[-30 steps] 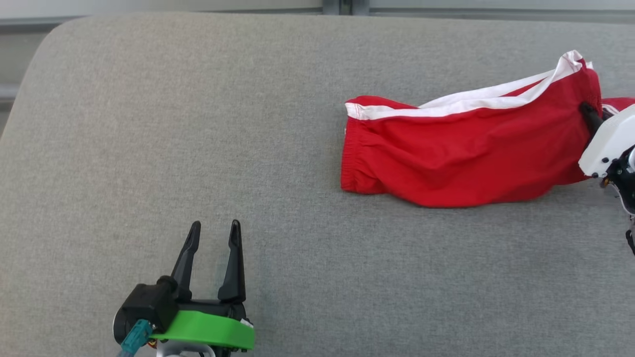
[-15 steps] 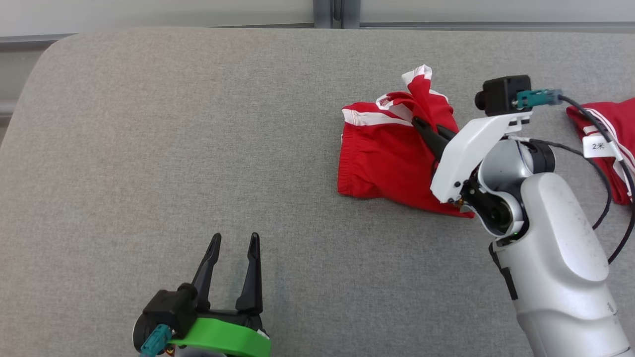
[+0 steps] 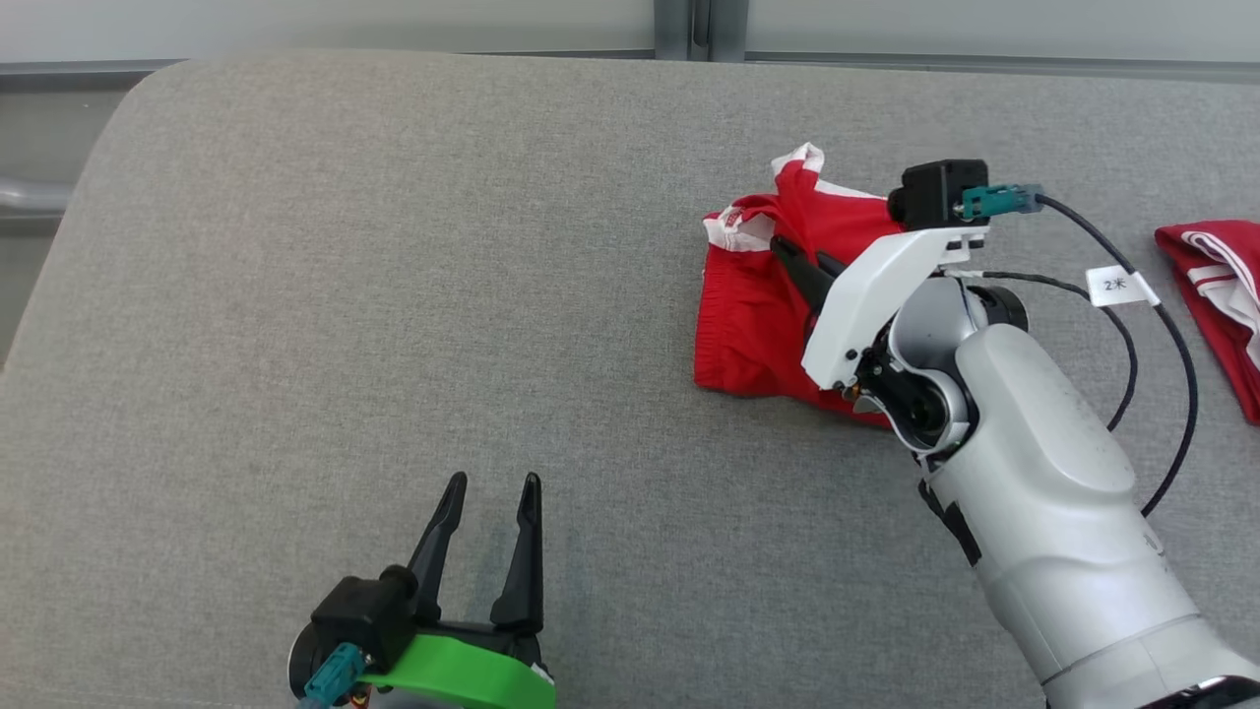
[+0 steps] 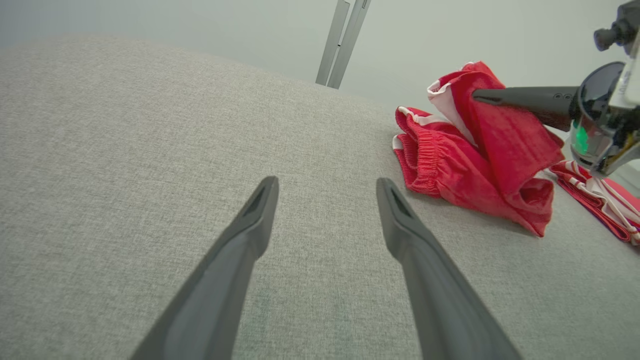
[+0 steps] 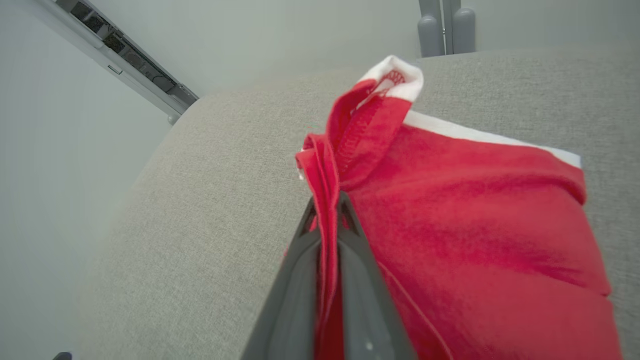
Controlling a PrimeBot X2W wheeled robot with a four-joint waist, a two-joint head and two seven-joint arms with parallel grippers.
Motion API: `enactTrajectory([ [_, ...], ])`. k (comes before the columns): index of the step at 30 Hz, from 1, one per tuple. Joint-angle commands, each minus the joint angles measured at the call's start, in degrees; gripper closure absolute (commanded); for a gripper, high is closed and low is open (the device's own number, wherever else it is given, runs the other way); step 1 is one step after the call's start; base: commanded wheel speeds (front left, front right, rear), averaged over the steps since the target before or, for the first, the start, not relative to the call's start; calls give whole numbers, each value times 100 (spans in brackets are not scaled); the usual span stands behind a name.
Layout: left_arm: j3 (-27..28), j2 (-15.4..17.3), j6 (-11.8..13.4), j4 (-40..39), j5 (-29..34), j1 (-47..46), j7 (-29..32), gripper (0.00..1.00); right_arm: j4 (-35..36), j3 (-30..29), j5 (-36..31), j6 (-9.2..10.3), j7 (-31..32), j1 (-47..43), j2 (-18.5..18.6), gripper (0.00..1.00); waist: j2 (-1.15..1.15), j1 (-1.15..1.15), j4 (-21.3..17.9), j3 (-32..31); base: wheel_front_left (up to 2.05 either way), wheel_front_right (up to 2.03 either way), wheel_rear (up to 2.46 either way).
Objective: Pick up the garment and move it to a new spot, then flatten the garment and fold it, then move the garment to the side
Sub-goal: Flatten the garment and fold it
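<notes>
1. The right gripper (image 3: 799,254) is clamping shut on a bunched fold of the garment (image 3: 748,330) (red cloth with white trim) and holding that fold up off the desk (image 3: 394,246). The rest is lying crumpled beneath it, toward the desk's far right.
2. In the right wrist view the cloth is running up between the two closed fingers and spilling over to their right.
3. The left gripper (image 3: 494,483) is standing wide open over the near side of the desk, holding nothing. It is well apart from the garment, which is lying to its right and farther back.
4. The right arm (image 3: 1034,512) is covering the garment's right part in the head view, so its full outline is hard to make out.
5. A second red piece (image 3: 1216,286) with white stripes is lying farther right — cut off by the frame edge and not touching the held garment.
6. A tagged cable (image 3: 1122,286) is looping from the wrist camera (image 3: 935,192) over the desk between the two red pieces.
</notes>
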State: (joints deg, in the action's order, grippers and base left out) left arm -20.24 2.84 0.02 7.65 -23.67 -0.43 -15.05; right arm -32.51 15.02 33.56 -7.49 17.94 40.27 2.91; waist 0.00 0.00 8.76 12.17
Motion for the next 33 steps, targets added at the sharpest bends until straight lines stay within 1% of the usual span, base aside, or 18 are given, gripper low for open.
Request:
enactTrajectory([
  [1,-12,14,-3,16,0,-104,-14,0,-197,146,134,1,-100,105,2,100,0,0,38,2,0,0,0],
  [2,-31,14,-3,30,-5,-117,-14,0,-314,255,253,1,-196,172,4,98,0,0,52,9,0,0,0],
  [4,-54,15,-5,84,0,-133,-14,0,-432,442,686,1,-455,240,6,17,0,0,78,9,0,0,0],
  [5,-66,15,-21,120,19,-129,-14,0,-478,533,852,1,-613,257,7,0,0,0,85,2,0,0,0],
  [8,-70,15,-58,194,60,-114,-14,0,-520,743,1600,1,-1379,232,9,0,0,0,113,-64,0,0,0],
  [10,9,16,-42,213,99,-53,-14,0,-572,934,1782,1,-1772,84,10,0,0,0,86,-127,0,0,0],
  [11,50,15,-36,215,110,-4,-14,0,-601,1011,1763,1,-1906,-14,7,0,0,0,59,-161,0,0,0],
  [13,157,15,-30,207,132,108,-14,0,-614,1152,1551,1,-2164,-219,10,0,0,0,-34,-232,0,0,0],
  [14,229,15,-33,203,138,166,-14,0,-606,1161,1293,1,-2373,-322,32,0,0,0,-91,-280,0,0,0],
  [17,389,16,-45,179,232,309,-14,0,-550,1036,600,5,-2940,-838,327,0,0,0,-255,-416,0,0,0],
  [19,533,17,-59,124,311,414,-14,0,-440,810,169,3,-3170,-1209,495,0,0,0,-383,-500,0,0,0],
  [21,690,16,-86,23,391,486,-14,0,-255,432,-432,3,-3289,-1516,801,0,0,0,-489,-565,0,0,0],
  [22,773,15,-104,-25,421,537,-14,0,-71,116,-801,5,-3311,-1736,943,0,0,0,-532,-618,0,0,0],
  [25,967,19,-145,-120,302,678,-14,0,777,-738,-1917,2,-3310,-2501,1124,0,0,0,-590,-775,0,0,0],
  [27,1096,18,-159,-195,327,735,-13,0,1240,-1344,-2260,3,-3308,-3043,991,0,0,0,-598,-866,0,0,0],
  [29,1258,17,-160,-291,324,796,-14,0,1634,-1822,-2640,5,-3311,-3429,1024,0,0,0,-579,-982,0,0,0],
  [30,1346,19,-172,-320,372,855,-14,0,1785,-2038,-2733,6,-3311,-3664,966,0,0,0,-563,-1062,0,0,0],
  [33,1598,17,-200,-407,466,1047,-9,0,2156,-2345,-2973,2,-3311,-4171,855,0,0,0,-530,-1215,0,0,0],
])
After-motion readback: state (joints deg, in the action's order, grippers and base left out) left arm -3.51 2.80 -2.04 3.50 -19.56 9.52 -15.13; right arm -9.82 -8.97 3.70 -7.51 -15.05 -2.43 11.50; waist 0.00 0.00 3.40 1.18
